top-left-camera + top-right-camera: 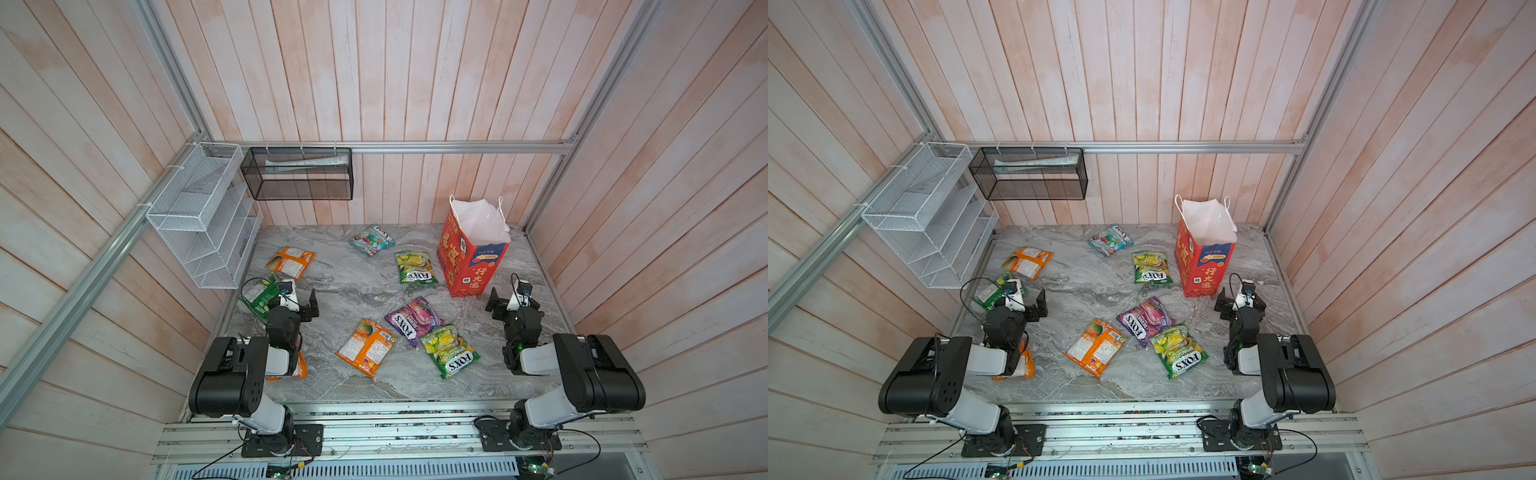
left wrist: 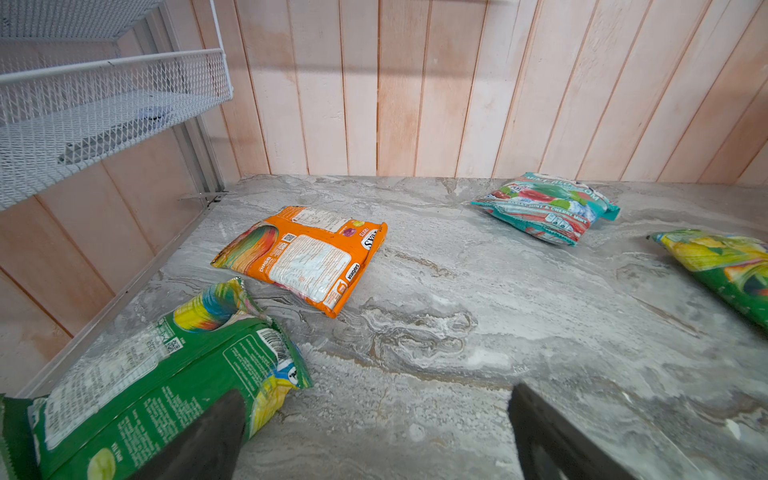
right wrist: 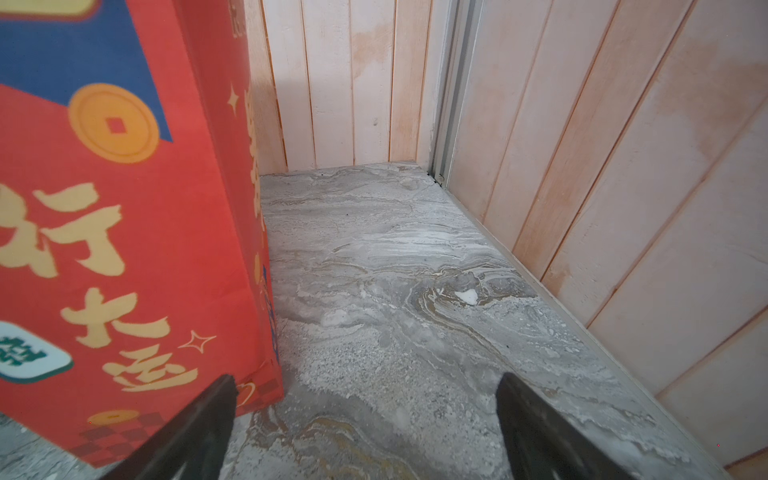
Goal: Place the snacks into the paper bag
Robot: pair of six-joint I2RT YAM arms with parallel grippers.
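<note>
The red paper bag (image 1: 473, 253) (image 3: 124, 232) stands upright and open at the back right, its white inside showing. Several snacks lie flat on the marble table (image 1: 345, 291): a teal pouch (image 1: 372, 240) (image 2: 548, 208), an orange pouch (image 1: 291, 262) (image 2: 303, 257), yellow-green pouches (image 1: 415, 267) (image 1: 451, 351), a purple pouch (image 1: 413, 321) and another orange pouch (image 1: 365, 347). My left gripper (image 1: 293, 294) (image 2: 374, 432) is open and empty, one finger over a green pouch (image 2: 158, 382). My right gripper (image 1: 513, 294) (image 3: 365, 415) is open and empty beside the bag's near corner.
A white wire rack (image 1: 203, 216) hangs on the left wall and a black mesh basket (image 1: 297, 174) on the back wall. One more orange pouch (image 1: 301, 368) lies partly under the left arm. Wooden walls close three sides of the table.
</note>
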